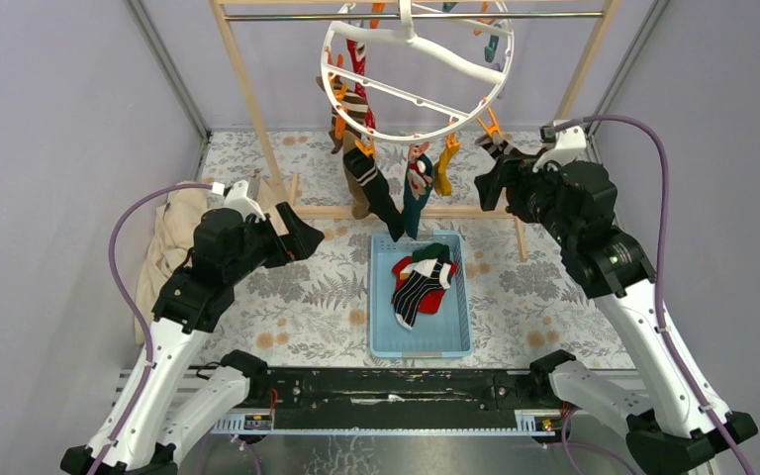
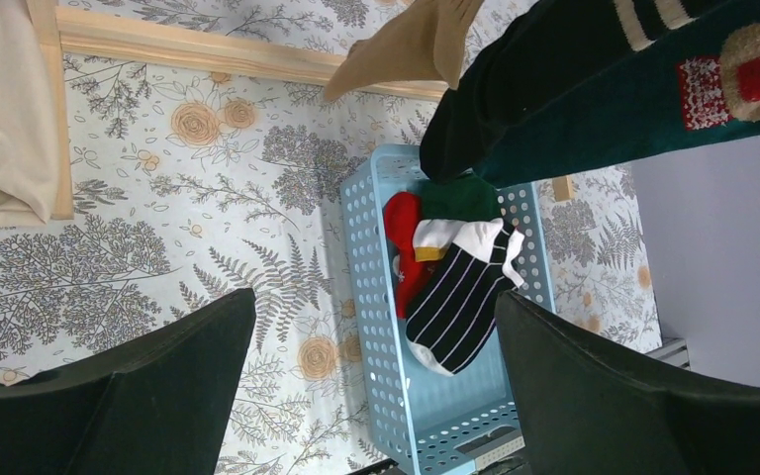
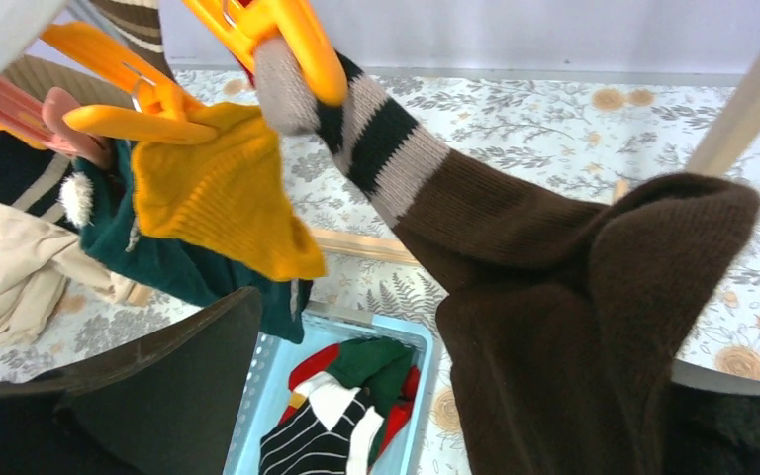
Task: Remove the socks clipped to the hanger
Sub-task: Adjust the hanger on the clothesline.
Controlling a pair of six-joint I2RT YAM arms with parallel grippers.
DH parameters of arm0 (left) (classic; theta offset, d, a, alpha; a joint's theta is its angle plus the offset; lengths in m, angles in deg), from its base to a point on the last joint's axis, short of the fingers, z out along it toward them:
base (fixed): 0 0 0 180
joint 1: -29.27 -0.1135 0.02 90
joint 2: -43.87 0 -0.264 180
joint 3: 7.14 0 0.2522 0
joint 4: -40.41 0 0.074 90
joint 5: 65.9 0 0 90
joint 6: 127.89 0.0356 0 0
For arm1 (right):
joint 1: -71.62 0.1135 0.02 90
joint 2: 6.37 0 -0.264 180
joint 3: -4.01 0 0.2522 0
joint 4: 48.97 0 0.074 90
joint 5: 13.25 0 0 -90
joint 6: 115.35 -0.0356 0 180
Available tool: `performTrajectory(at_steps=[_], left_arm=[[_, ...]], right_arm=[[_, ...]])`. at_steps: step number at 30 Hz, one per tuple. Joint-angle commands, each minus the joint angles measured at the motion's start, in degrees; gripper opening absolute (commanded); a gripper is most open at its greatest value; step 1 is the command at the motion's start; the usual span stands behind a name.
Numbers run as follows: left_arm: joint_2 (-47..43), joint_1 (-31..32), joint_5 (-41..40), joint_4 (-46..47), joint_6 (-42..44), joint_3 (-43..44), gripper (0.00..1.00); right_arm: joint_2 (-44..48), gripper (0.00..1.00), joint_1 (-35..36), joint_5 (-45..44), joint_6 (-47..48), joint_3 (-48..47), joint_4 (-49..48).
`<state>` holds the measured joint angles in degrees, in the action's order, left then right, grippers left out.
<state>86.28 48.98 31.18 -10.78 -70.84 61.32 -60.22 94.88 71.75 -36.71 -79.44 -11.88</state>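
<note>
We judge the job partly done. A few socks (image 1: 421, 285), among them a red, a green and a black-and-white striped one, lie in the blue basket (image 1: 377, 307) at mid-table. Most are left on the hanger (image 1: 414, 38), which hangs from the wooden rack (image 1: 247, 99) at the far side. Those include a black sock (image 1: 376, 193), a teal one (image 1: 418, 193), a mustard one (image 3: 223, 198) and others behind.

The right gripper (image 1: 490, 183) stands wide open around a brown striped sock (image 3: 554, 327) held by an orange clip (image 3: 287, 45), with a gap beside one finger, so nothing is gripped. The left gripper (image 1: 305, 236) is open too, hovering empty left of the basket.

A floral-printed cover (image 1: 287, 307) lines the table and a beige cloth (image 1: 168, 247) is heaped at its left edge. Plain lilac walls (image 1: 59, 148) close in three sides.
</note>
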Motion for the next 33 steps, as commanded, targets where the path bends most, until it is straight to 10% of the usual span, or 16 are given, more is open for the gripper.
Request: performTrajectory(at_steps=[1,9,13,15,20,22,25,33], left_arm=[[0.6,-0.5,0.7,1.2,-0.7,2.0,0.99],[0.5,-0.5,0.9,2.8,-0.9,0.6,0.99],[0.3,-0.5,0.8,3.3,-0.7,0.0,0.99],[-0.1,-0.6,1.1,3.7,-0.8,-0.4,0.99],[-0.6,-0.6,1.6,4.6,-1.3,-1.4,0.99],[-1.0,-0.6,1.7,4.9,-1.5,-1.8,0.99],[-1.4,-0.5,1.8,5.1,-1.7,-2.4,0.99],[-1.8,-0.6,1.8,5.6,-1.9,-2.9,0.99]], right_arm=[[-4.4,1.00,0.3,4.4,-1.2,-6.3,-1.2],[-18.8,0.77,0.3,3.2,-7.8,-26.3,11.2],[-22.8,0.17,0.3,4.7,-9.7,-33.1,16.5],[-23.6,0.05,0.3,4.8,-10.3,-34.3,18.2],[-23.6,0.16,0.2,7.2,-11.2,-35.2,21.6],[-23.9,0.61,0.3,7.1,-10.8,-36.5,23.9],[-24.7,0.90,0.3,6.7,-9.5,-38.3,27.5],[-22.9,1.00,0.3,5.3,-8.4,-36.2,30.2]])
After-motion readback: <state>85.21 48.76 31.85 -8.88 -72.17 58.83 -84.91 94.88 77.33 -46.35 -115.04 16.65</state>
